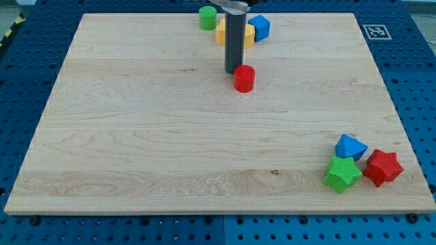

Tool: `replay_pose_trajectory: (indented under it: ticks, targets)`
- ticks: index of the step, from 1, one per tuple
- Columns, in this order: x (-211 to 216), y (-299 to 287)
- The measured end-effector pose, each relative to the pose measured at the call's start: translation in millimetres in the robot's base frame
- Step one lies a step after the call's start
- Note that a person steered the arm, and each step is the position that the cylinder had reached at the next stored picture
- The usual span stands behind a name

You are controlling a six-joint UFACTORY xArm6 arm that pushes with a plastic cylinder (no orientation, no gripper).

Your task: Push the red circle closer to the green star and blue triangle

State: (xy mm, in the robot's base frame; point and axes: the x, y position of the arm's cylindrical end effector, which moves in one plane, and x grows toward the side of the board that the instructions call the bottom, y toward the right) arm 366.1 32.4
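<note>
The red circle (244,78) lies on the wooden board (136,136), above the middle and a little to the view's right. My tip (234,72) is at the end of the dark rod, right beside the red circle's upper left edge, touching or nearly so. The green star (342,173) and the blue triangle (350,147) sit close together near the board's bottom right corner, far from the red circle.
A red star (383,167) lies just right of the green star. At the board's top edge are a green circle (208,18), a yellow block (222,31) partly hidden by the rod, and a blue block (259,26). A marker tag (377,31) is off the top right corner.
</note>
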Motion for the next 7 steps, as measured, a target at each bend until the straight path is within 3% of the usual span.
replay_pose_trajectory:
  ticks: [7]
  targets:
    - [81,59]
